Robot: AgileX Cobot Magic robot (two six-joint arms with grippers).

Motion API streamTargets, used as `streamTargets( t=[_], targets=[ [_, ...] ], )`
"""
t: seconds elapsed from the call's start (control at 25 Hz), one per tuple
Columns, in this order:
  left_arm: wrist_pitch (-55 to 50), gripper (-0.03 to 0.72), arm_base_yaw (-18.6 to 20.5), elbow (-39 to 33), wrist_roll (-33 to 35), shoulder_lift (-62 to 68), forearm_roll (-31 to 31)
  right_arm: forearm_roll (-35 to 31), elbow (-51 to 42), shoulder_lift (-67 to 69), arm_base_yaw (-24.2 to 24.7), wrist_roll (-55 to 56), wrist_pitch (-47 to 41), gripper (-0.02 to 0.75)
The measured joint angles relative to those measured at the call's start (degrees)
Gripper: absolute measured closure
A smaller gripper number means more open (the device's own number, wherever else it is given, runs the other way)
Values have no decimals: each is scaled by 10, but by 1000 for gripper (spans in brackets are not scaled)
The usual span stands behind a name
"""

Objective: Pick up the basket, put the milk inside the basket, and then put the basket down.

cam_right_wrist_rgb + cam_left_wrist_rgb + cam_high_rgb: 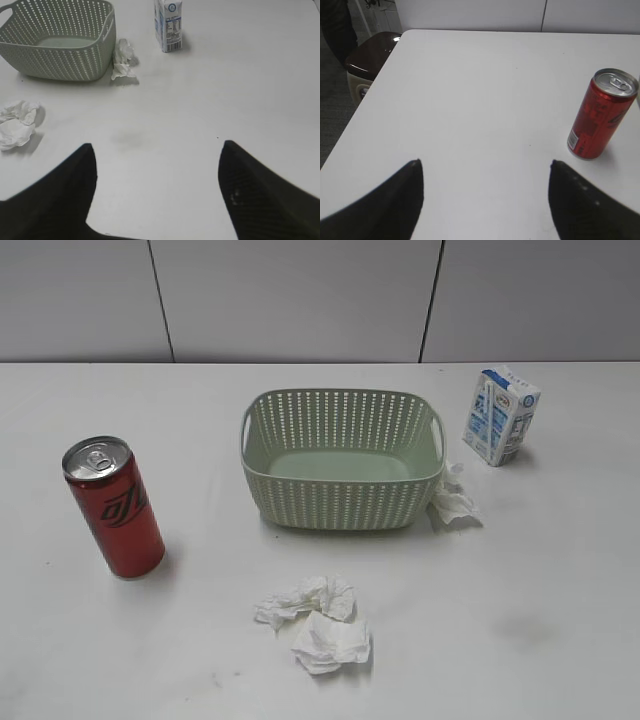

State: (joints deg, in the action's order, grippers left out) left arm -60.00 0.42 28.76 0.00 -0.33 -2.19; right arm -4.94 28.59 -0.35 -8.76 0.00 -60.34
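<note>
up ahead-left of the spread, empty right gripper (155, 150) sits the basket (60, 47), light stiff plastic, best taken by a handle; the milk (168, 25), a light crushable carton, stands straight ahead.

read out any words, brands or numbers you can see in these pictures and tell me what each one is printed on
Red can: black lettering down its side that looks like "zero", stylised and tilted, so not certain.
Same can, left wrist view: a white label block near the base, too small to read.
Milk: blue and white print with a round logo, too blurred to read.
Milk, right wrist view: small text panel and barcode, unreadable.
Basket: no text.
</note>
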Motion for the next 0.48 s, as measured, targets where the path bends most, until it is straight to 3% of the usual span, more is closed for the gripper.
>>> streamTargets(
  t=[0.48],
  targets=[
    [0,96,0,0,0,0,0,0,0,0,0,0,0,166]
  ],
)
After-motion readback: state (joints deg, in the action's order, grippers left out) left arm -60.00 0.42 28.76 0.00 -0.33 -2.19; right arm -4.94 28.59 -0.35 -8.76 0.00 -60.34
